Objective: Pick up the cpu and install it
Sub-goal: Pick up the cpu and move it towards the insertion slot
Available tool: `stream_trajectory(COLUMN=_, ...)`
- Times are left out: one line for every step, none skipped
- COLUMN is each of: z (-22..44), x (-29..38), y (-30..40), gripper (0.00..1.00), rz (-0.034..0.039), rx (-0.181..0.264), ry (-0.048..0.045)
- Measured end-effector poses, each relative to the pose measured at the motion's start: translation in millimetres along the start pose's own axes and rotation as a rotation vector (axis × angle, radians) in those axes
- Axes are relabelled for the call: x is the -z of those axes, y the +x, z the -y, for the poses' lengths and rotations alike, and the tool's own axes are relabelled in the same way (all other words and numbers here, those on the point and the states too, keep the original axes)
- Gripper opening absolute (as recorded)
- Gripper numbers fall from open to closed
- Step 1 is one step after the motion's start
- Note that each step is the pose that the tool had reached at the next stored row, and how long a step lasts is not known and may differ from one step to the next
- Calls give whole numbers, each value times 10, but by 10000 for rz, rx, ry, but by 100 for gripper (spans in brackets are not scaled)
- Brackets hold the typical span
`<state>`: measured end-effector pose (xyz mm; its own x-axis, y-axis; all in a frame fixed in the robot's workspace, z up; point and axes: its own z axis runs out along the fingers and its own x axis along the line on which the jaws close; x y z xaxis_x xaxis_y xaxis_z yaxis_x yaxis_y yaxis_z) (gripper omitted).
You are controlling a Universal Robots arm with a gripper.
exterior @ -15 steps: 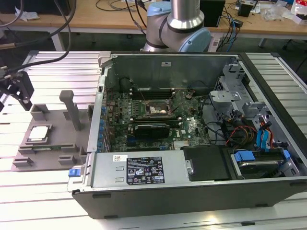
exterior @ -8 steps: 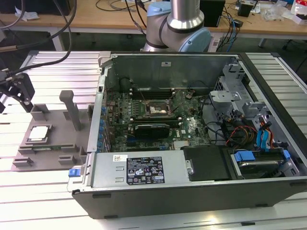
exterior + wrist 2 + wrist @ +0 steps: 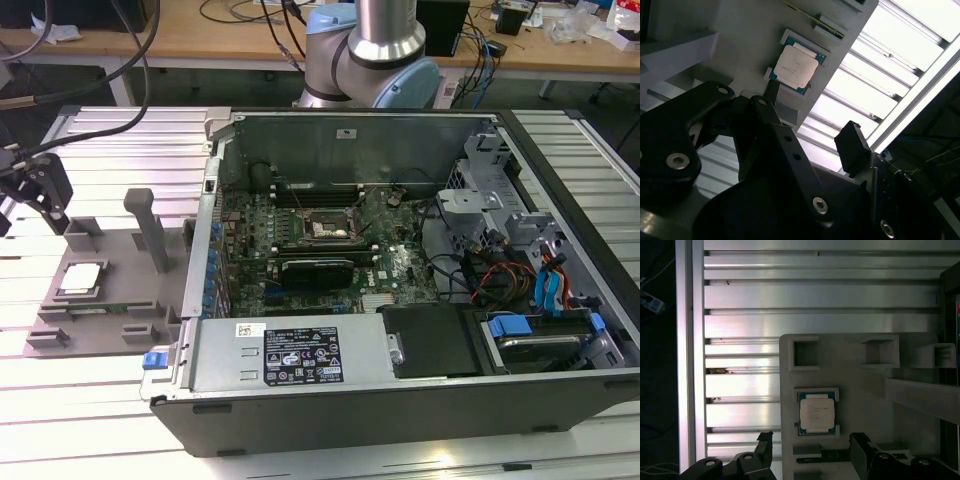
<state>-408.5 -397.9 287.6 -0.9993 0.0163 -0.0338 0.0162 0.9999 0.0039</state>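
— Where was your arm?

— My gripper (image 3: 38,205) hung at the exterior view's far left, tipped down over the grey holder (image 3: 115,255), fingers spread wide, gripping nothing.

— And the cpu?

— The cpu (image 3: 80,278) lay flat in its holder recess at lower left, untouched, outside the open computer case (image 3: 400,410).

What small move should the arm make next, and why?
Probably ease the open gripper down over the cpu. The chip lies untouched in its nest on the grey holder, and the gripper hovers short of it, empty.
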Motion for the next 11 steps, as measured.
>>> stream_trajectory(z=0, x=0, y=0, gripper=72, rz=0, rx=1, ry=0)
stream_trajectory(z=0, x=-1, y=0, gripper=72, rz=0, rx=1, ry=0)
stream_trajectory(z=0, x=-1, y=0, gripper=72, rz=0, rx=0, ry=0)
stream_trajectory(z=0, x=-1, y=0, gripper=72, rz=0, rx=0, ry=0)
stream_trajectory(z=0, x=-1, y=0, gripper=72, rz=0, rx=0, ry=0)
stream_trajectory(z=0, x=-1, y=0, gripper=72, rz=0, rx=0, ry=0)
stream_trajectory(z=0, x=-1, y=0, gripper=72, rz=0, rx=0, ry=0)
stream_trajectory(z=0, x=-2, y=0, gripper=71, rz=0, rx=0, ry=0)
stream_trajectory(z=0, x=-2, y=0, gripper=64, rz=0, rx=0, ry=0)
stream_trajectory(z=0, x=-2, y=0, gripper=57, rz=0, rx=0, ry=0)
stream_trajectory(z=0, x=-3, y=0, gripper=57, rz=0, rx=1, ry=0)
